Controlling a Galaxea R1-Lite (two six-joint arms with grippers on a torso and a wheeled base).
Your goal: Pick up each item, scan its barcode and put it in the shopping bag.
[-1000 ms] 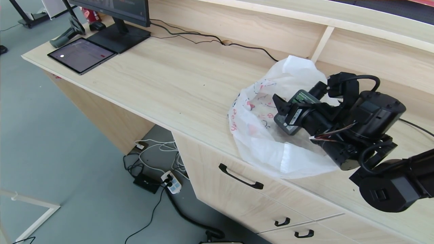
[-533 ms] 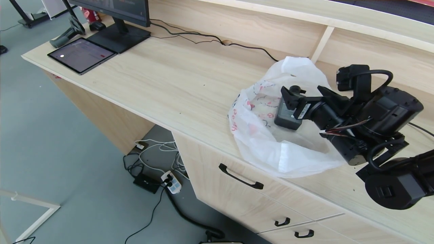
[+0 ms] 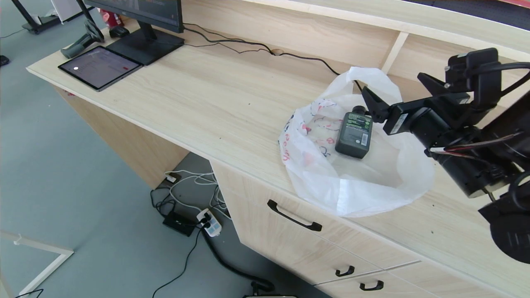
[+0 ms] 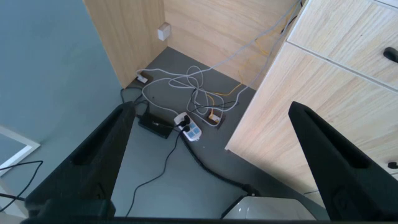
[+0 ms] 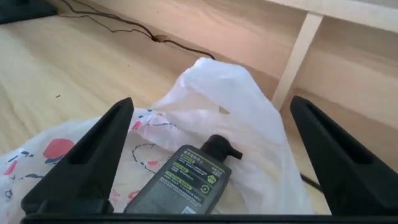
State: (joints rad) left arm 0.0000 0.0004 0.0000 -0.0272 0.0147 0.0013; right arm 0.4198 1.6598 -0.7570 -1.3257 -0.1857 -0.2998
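Note:
A dark bottle (image 3: 354, 134) with a green label lies flat inside the open white shopping bag (image 3: 331, 182) on the wooden counter. My right gripper (image 3: 392, 85) stands open just above and to the right of the bottle's cap, holding nothing. In the right wrist view the bottle (image 5: 186, 183) lies in the bag (image 5: 217, 81) below the spread fingers (image 5: 81, 168) of the right gripper (image 5: 211, 102). My left gripper (image 4: 211, 109) is open and empty, hanging beside the counter over the grey floor.
At the counter's far left are a tablet (image 3: 99, 66), a monitor stand (image 3: 145, 39) and a handheld scanner (image 3: 80, 41). A black cable (image 3: 290, 56) runs along the back wall. Drawers with black handles (image 3: 294, 217) sit below the bag. Cables and a power strip (image 4: 189, 127) lie on the floor.
My right gripper let go of the bottle, which now lies in the bag. The gripper then drew back, up and to the right.

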